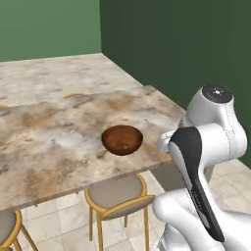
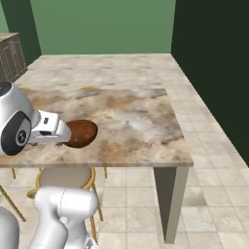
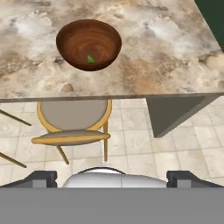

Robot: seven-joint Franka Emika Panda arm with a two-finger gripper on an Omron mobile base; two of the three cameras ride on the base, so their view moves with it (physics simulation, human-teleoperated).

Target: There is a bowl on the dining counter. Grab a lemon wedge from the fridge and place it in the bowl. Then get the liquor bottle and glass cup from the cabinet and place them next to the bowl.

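The reddish-brown bowl (image 1: 115,147) (image 2: 86,133) (image 3: 70,54) sits near the front edge of the dining counter (image 1: 49,142) (image 2: 141,121) (image 3: 170,48). A small green lemon wedge (image 3: 90,58) (image 1: 125,146) lies at the bowl's bottom. My gripper (image 3: 112,177) is pulled back from the counter edge, above the floor, and looks at the bowl from the near side. Its two dark fingertips (image 3: 41,177) stand wide apart, open, with nothing between them. The fridge, the cabinet, the liquor bottle and the glass cup are out of view.
A wooden chair with a grey seat (image 1: 117,193) (image 3: 72,116) is tucked under the counter just below the bowl. The counter's grey leg (image 2: 170,199) (image 3: 175,113) stands to the right. A dark green wall (image 1: 186,44) runs behind.
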